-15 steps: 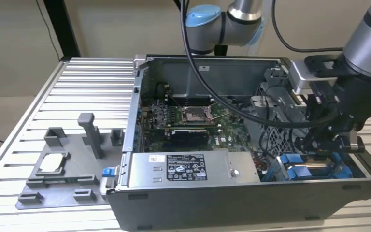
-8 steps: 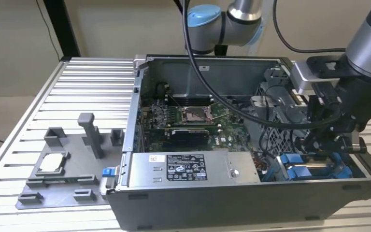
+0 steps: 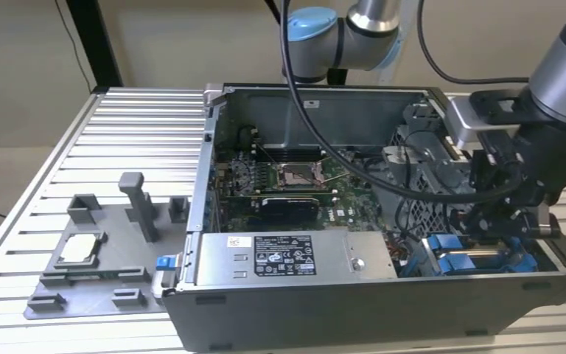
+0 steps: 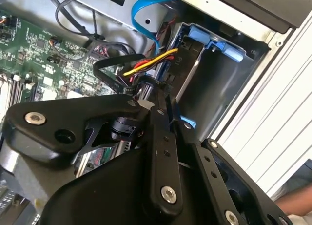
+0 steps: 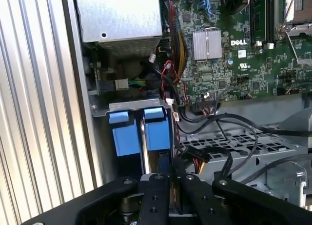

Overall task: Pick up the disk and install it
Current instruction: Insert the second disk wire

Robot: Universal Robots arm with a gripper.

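Note:
The disk point(image 3: 457, 262) stands in the drive bay at the corner of the open computer case on the exterior view's right, showing as bright blue frame pieces point(image 5: 157, 134) with a silver strip between them. My gripper point(image 3: 494, 225) reaches down into that bay. In both wrist views its black fingers point(image 5: 155, 195) lie close together, shut, with a bit of blue frame point(image 4: 187, 122) right at their tips. Whether the tips touch or pinch the frame is hidden.
The case point(image 3: 362, 302) holds a motherboard point(image 3: 293, 181), a large grey labelled box point(image 3: 283, 254) and loose cables point(image 5: 214, 122) beside the bay. On the exterior view's left a grey fixture point(image 3: 96, 287) carries a small silver chip point(image 3: 77, 248). The slatted table point(image 3: 126, 140) lies around it.

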